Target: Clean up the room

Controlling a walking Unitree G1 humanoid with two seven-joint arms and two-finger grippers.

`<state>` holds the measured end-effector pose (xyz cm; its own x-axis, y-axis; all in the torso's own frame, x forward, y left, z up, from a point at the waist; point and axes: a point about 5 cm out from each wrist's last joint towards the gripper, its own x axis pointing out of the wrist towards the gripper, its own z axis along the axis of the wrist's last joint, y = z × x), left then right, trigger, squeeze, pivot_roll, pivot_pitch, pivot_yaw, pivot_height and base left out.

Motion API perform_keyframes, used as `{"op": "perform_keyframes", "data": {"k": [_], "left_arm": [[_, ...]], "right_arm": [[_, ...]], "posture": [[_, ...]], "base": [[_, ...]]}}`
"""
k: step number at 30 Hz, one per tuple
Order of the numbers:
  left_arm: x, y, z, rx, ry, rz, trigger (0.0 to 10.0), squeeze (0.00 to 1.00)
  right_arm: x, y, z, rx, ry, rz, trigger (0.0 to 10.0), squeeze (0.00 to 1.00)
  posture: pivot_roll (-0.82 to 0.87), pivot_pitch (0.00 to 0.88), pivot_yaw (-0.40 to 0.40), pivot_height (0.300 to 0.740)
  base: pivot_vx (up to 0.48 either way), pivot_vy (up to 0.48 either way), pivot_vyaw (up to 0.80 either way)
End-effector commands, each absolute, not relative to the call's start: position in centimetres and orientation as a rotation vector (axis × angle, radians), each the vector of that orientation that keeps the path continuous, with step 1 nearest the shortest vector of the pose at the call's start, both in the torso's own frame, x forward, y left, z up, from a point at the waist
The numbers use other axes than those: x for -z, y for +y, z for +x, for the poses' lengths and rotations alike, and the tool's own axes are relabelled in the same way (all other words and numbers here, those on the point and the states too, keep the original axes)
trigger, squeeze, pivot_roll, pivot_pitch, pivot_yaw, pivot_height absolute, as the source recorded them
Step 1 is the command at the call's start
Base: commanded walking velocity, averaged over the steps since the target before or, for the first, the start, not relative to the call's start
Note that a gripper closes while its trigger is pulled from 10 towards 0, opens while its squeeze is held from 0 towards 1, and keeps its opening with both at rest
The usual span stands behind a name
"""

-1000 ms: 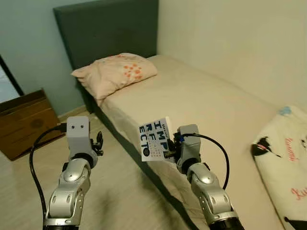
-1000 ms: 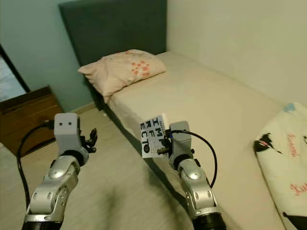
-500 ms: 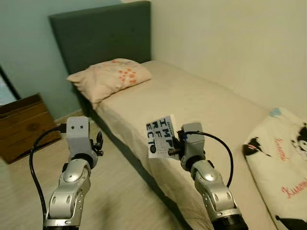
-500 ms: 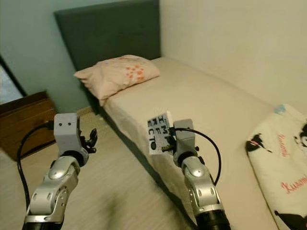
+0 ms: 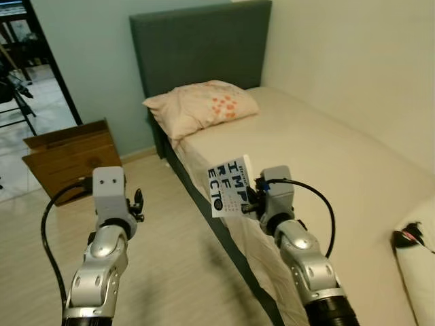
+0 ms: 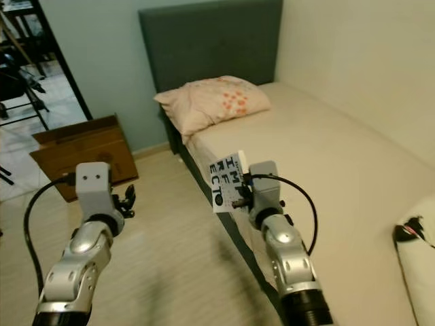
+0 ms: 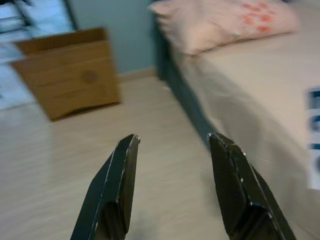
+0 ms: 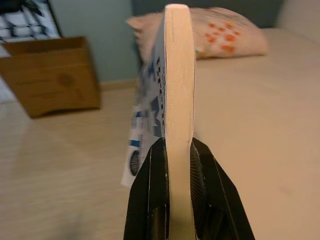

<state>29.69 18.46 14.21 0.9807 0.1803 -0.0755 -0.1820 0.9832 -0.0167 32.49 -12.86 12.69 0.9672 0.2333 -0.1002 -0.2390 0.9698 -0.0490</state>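
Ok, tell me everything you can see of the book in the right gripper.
The book is a slim paperback with a white cover printed in large dark block letters and some blue; pale page edges show in the right wrist view. It stands upright on edge, clamped at its lower part in the right gripper, held in the air over the bed's near edge. Nothing else touches it.

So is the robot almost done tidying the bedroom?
Not yet, I think. The right gripper holds a book off the floor, not yet put away. The left gripper is open and free. The bed looks neat, pillow at its head.
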Motion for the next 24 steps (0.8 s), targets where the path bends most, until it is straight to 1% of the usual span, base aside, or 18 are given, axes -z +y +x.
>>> {"op": "perform_keyframes", "data": {"k": [1, 14, 17, 19, 21, 24], "left_arm": [[-13.8, 18.2, 29.7, -0.170, 0.088, -0.012, 10.0, 0.00], [-13.9, 18.1, 29.8, -0.154, 0.081, -0.004, 10.0, 0.00], [-13.6, 18.3, 29.6, -0.157, 0.087, 0.004, 10.0, 0.00], [-13.2, 18.2, 29.5, -0.165, 0.096, -0.001, 10.0, 0.00], [-12.9, 18.2, 29.4, -0.174, 0.103, -0.006, 10.0, 0.00], [-12.5, 18.1, 29.2, -0.198, 0.110, -0.002, 10.0, 0.00]], "right_arm": [[-13.4, -12.8, 32.7, -0.246, 0.049, -0.046, 10.0, 0.00], [-13.2, -13.3, 32.6, -0.227, 0.052, -0.045, 10.0, 0.00], [-13.1, -13.5, 32.6, -0.204, 0.055, -0.025, 10.0, 0.00], [-13.0, -13.7, 32.6, -0.203, 0.059, -0.032, 10.0, 0.00], [-12.9, -13.8, 32.6, -0.207, 0.063, -0.046, 10.0, 0.00], [-12.9, -13.9, 32.8, -0.219, 0.068, -0.072, 10.0, 0.00]], "posture": [[-0.07, 0.023, -0.013, 0.740], [-0.07, 0.027, -0.002, 0.740], [-0.07, 0.027, -0.002, 0.740], [-0.06, 0.026, -0.038, 0.740], [-0.06, 0.026, -0.038, 0.740], [-0.07, 0.028, -0.062, 0.740]], "base": [[0.000, 0.000, 0.80], [0.000, 0.000, 0.80], [0.000, 0.000, 0.00], [0.000, 0.000, 0.00], [0.000, 0.000, 0.00], [0.000, 0.000, 0.00]]}}
